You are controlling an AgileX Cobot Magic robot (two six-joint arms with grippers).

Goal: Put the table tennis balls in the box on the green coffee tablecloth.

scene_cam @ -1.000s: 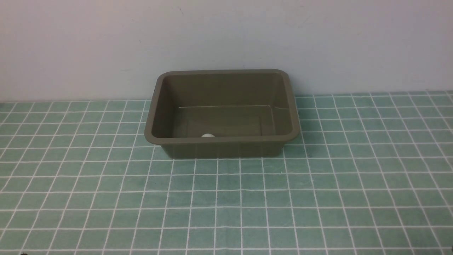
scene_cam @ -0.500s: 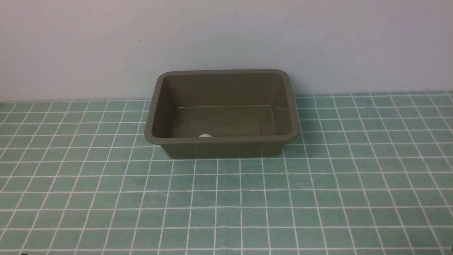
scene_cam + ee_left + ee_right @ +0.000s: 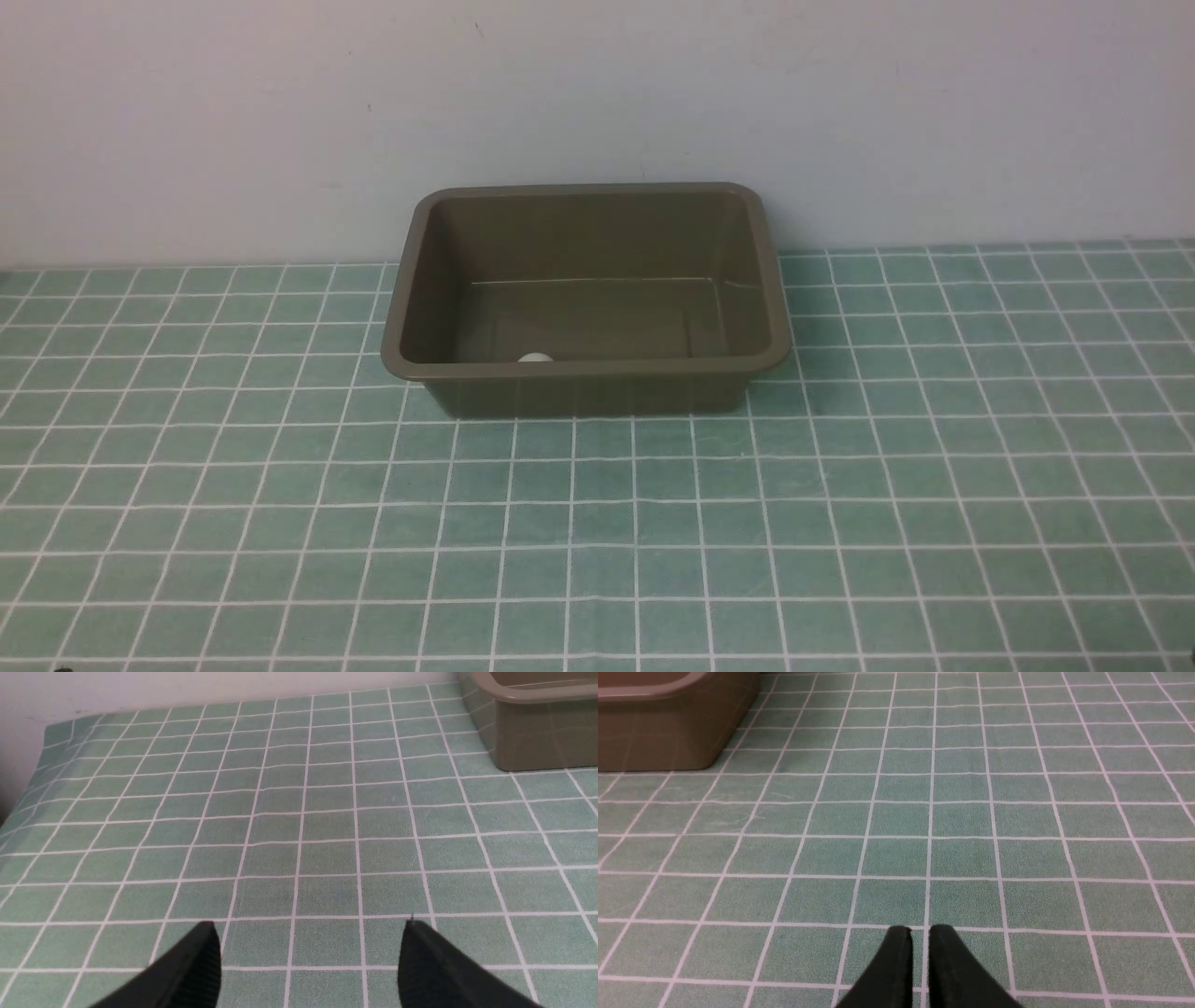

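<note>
The box [image 3: 588,397], an olive-brown rectangular tub with rounded corners, a flared rim and sloping walls, stands upright and lidless on the green coffee tablecloth [image 3: 635,523], and serves as the reference for all positions. One white table tennis ball [image 3: 535,357] lies inside the box, at the near side of its floor and left of its centre; only the top of the ball shows above the near rim, the remainder being hidden by the near wall. Whether the ball touches that wall cannot be determined. The tablecloth, teal-green with a grid of thin white lines, extends to the left and right of the box and in front of it; slight waviness is noted in several lines. A pale wall [image 3: 597,93] rises behind the box, with small dark marks on its surface to the left of the box. The left gripper [image 3: 308,956] is positioned in front of and to the left of the box, well apart from it, with its fingers spread wide, released and grasping nothing. The right gripper [image 3: 922,952] is positioned in front of and to the right of the box, also well apart from it, clenched, with its fingertips drawn together and nothing held between them.
</note>
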